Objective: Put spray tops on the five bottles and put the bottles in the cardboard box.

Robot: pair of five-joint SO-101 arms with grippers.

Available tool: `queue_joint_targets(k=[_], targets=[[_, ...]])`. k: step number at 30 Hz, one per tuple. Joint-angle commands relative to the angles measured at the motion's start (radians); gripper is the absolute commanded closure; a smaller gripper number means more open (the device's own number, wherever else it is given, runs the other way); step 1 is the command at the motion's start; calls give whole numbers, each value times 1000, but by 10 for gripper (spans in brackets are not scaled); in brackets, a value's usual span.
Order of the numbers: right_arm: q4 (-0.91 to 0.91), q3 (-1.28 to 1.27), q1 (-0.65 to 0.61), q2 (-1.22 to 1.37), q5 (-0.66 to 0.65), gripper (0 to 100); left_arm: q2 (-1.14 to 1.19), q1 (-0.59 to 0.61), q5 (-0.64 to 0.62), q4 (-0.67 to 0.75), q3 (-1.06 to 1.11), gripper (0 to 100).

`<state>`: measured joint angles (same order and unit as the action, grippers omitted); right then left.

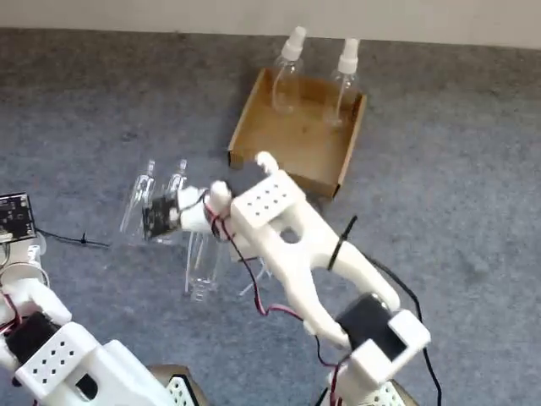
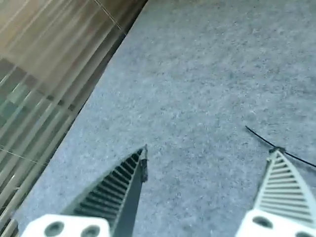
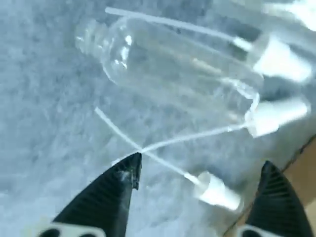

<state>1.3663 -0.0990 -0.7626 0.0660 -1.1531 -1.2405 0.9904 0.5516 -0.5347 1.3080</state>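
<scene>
Two clear bottles with white spray tops (image 1: 288, 74) (image 1: 343, 80) stand at the far side of the cardboard box (image 1: 254, 118). On the carpet near the box lie uncapped clear bottles (image 1: 203, 264) (image 1: 138, 200) (image 1: 172, 191). My right gripper (image 3: 202, 170) hangs open over a loose spray top (image 3: 215, 190) with its thin tube, next to an uncapped bottle (image 3: 173, 69). Two more spray tops (image 3: 276, 116) (image 3: 279, 57) lie beyond it. My left gripper (image 2: 210, 154) is open above bare carpet and holds nothing.
The right arm (image 1: 296, 245) stretches from the near right across the middle of the carpet. The left arm (image 1: 51, 355) sits at the near left corner. A black zip tie (image 1: 84, 241) (image 2: 276, 146) lies on the carpet. Wooden flooring (image 2: 44, 59) borders the carpet.
</scene>
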Motion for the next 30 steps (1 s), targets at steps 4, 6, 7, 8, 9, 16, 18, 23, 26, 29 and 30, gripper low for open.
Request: queue_joint_targets(k=[4,6,7,8,9,16,18,23,26,29,30], targets=[[-344,-252,-77,-137,-23,691,1,10,9,21,27,660],[-401,-297,-102,-147,-23,691,1,12,9,21,28,660],[-432,-314,-111,-150,-23,691,1,12,9,21,28,660],[-463,-325,-120,-151,-23,691,1,10,9,21,28,660],[-492,-332,-130,-150,-23,691,1,10,9,20,28,660],[-588,-400,-154,-104,-26,694,1,10,9,17,28,660],[-585,-404,-154,-64,-26,724,1,10,9,17,28,660],[-555,-403,-154,-10,-20,875,1,10,9,17,28,660],[-424,-398,-151,-12,-17,975,1,12,9,17,28,660],[-311,-369,-143,-10,-20,990,-1,12,9,17,28,660],[-280,-352,-140,-13,-20,991,-1,10,9,17,28,660]])
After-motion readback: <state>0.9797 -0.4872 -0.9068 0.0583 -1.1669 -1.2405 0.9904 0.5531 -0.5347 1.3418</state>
